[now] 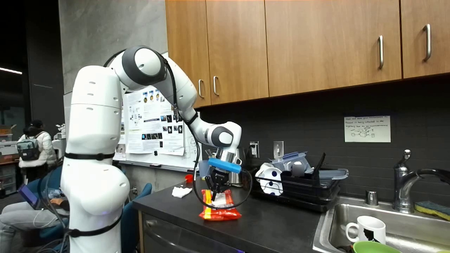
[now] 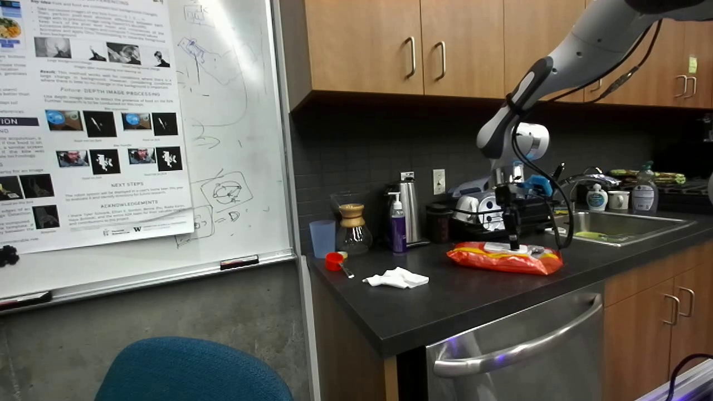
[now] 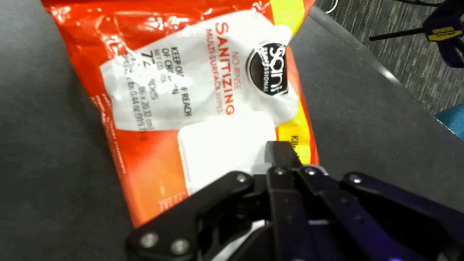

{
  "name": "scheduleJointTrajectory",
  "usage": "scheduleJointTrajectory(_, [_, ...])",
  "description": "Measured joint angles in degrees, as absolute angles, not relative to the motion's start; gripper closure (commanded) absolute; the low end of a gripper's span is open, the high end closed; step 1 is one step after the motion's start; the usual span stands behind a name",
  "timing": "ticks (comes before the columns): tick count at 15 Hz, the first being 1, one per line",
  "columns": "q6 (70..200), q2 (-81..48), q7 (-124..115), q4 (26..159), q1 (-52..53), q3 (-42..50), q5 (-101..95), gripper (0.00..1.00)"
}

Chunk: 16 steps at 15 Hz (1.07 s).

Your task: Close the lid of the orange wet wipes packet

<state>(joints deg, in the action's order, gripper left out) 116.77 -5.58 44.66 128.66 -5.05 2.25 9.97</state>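
The orange wet wipes packet (image 1: 222,214) lies flat on the dark counter; it also shows in an exterior view (image 2: 490,263) and in the wrist view (image 3: 145,157). Its lid (image 3: 224,148) is a white rounded square that looks flat against the packet in the wrist view. My gripper (image 3: 284,154) is shut, with its fingertips together and nothing seen between them. The gripper also shows in both exterior views (image 1: 214,196) (image 2: 513,244), pointing down at the packet's top. The tips are over the lid's edge by the yellow stripe and partly hide it; whether they press on it I cannot tell.
A crumpled white wipe (image 2: 396,278) and a red scoop (image 2: 334,262) lie toward the counter's end. A black dish rack (image 1: 295,182) stands behind the packet, with the sink (image 1: 330,228) beside it. A purple bottle (image 2: 398,231) stands at the back.
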Motion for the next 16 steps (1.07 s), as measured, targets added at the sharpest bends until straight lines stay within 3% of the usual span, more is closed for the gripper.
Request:
scheduleJointTrajectory(14, [116.87,-5.20,44.00,128.56,-5.42,2.57,9.16,1.00])
scheduleJointTrajectory(15, [116.85,-4.38,43.63,128.65,-5.72,2.96,8.93,0.74])
scheduleJointTrajectory(16, [116.84,-3.37,43.18,128.84,-6.05,3.47,8.68,0.72])
